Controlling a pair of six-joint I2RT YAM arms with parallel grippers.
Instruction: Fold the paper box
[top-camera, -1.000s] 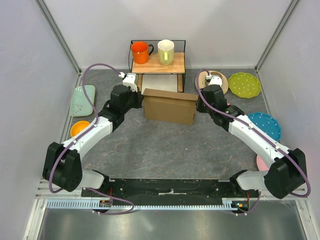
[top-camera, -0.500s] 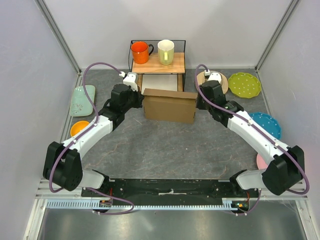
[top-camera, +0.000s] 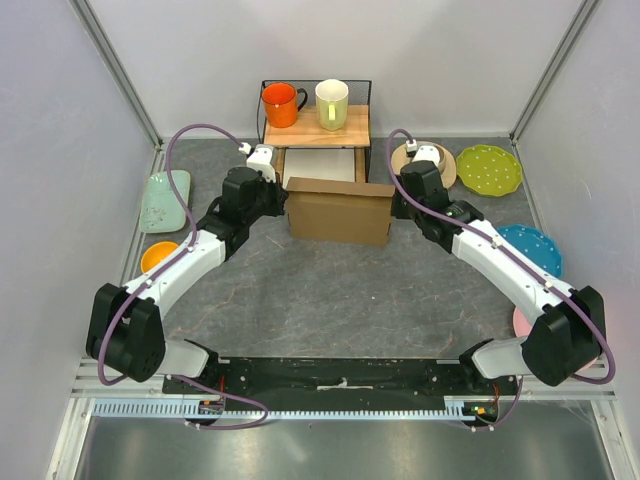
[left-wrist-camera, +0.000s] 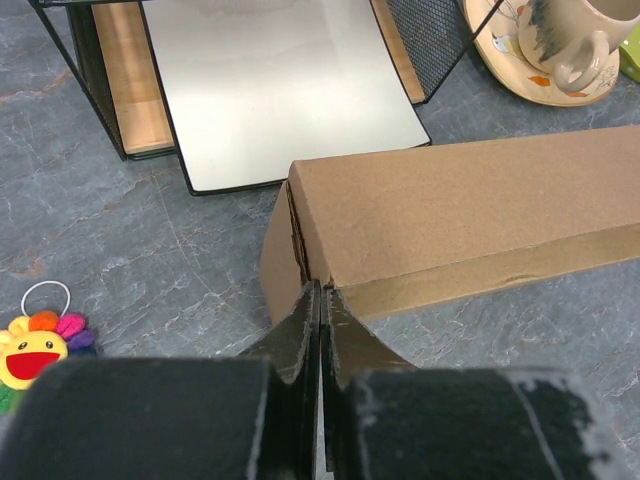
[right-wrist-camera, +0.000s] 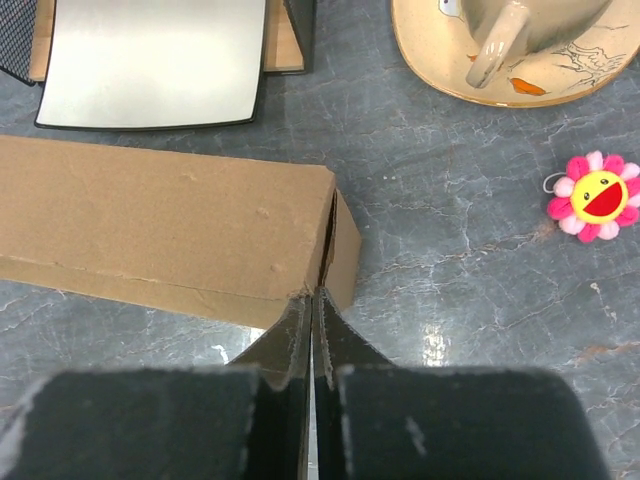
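My left claw (left-wrist-camera: 320, 300) is pressed together, its tips set against the near left corner of the plain brown corrugated cardboard box (left-wrist-camera: 450, 210), right where the end flap meets the front wall; I see no cardboard between the fingers. My right claw (right-wrist-camera: 310, 297) is pressed together too, its tips on the matching seam at the box's near right corner. The box looks mostly closed up, with the lid panel folded over and a narrow front lip below it. It sits on the grey marbled surface (top-camera: 330, 290) toward the far side, between the two claws and just in front of the black wire rack (top-camera: 316, 125) with the white rectangular tray (left-wrist-camera: 280, 90) beneath it. I judge the main risk to be the narrow tips. Pushing hard on those corner seams could dent the corrugate or wedge the end flaps open instead of seating them. If one side presses harder than the other, the box could skid or turn toward the rack, since nothing pins it down. A tip could also slip off the corner and run along the surface toward the smiling pink flower toy (right-wrist-camera: 597, 198) or the beige saucer with its cup (right-wrist-camera: 500, 45). In the top view the left arm (top-camera: 190, 260) and right arm (top-camera: 500, 265) mirror each other. Each reaches forward and inward from its base, elbows out, wrists tipped down at the box's ends.
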